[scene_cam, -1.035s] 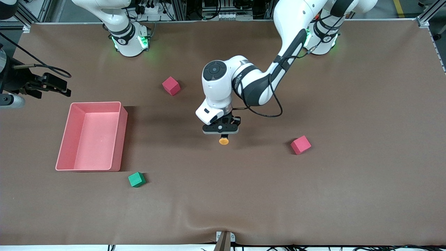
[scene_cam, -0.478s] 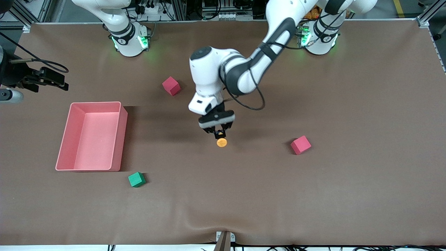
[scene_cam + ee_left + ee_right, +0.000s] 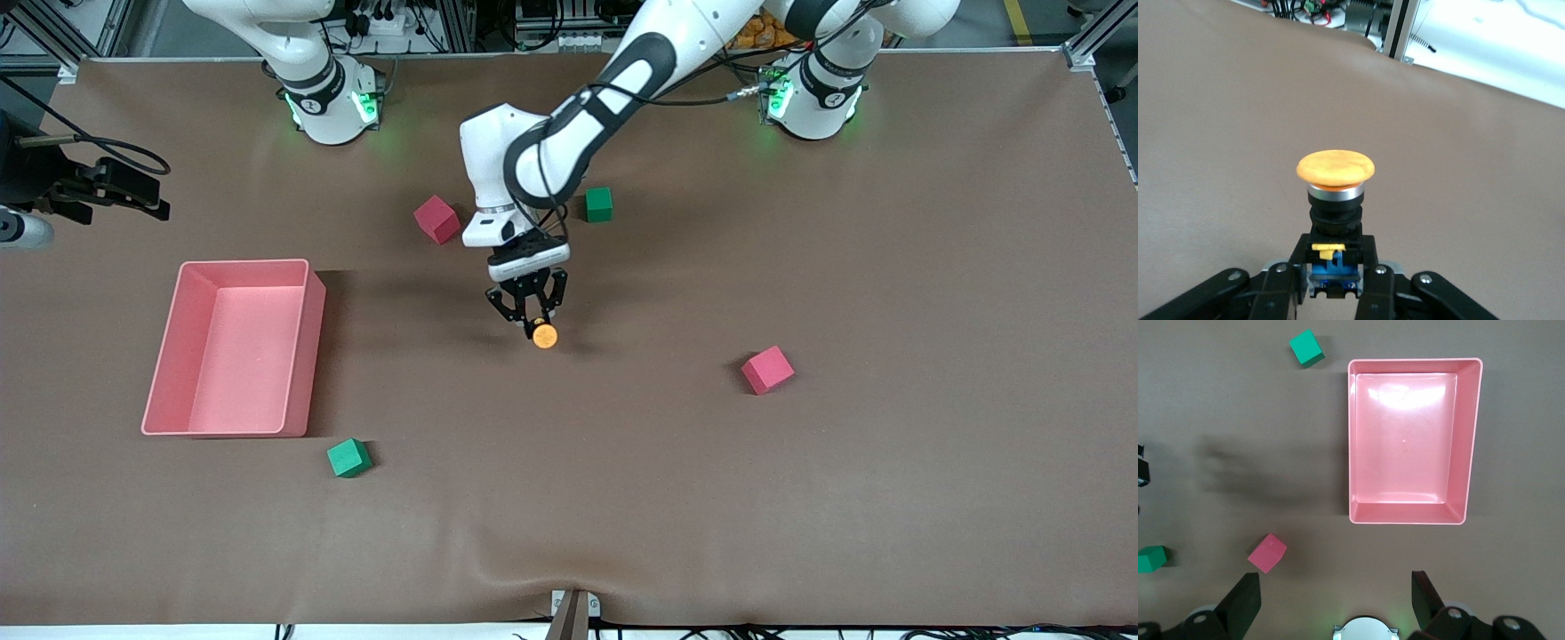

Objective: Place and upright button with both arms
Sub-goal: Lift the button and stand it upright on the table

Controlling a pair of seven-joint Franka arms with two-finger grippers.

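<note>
The left gripper [image 3: 531, 316] pinches the button [image 3: 544, 336] by its black body over the bare table [image 3: 800, 498] between the pink tray [image 3: 302, 356] and the pink cube [image 3: 767, 370], while the right gripper [image 3: 1338, 603] waits spread wide, high above that tray

A brown mat covers the table [image 3: 889, 498], with aluminium framing [image 3: 1089, 44] and cabling along its edge.
</note>
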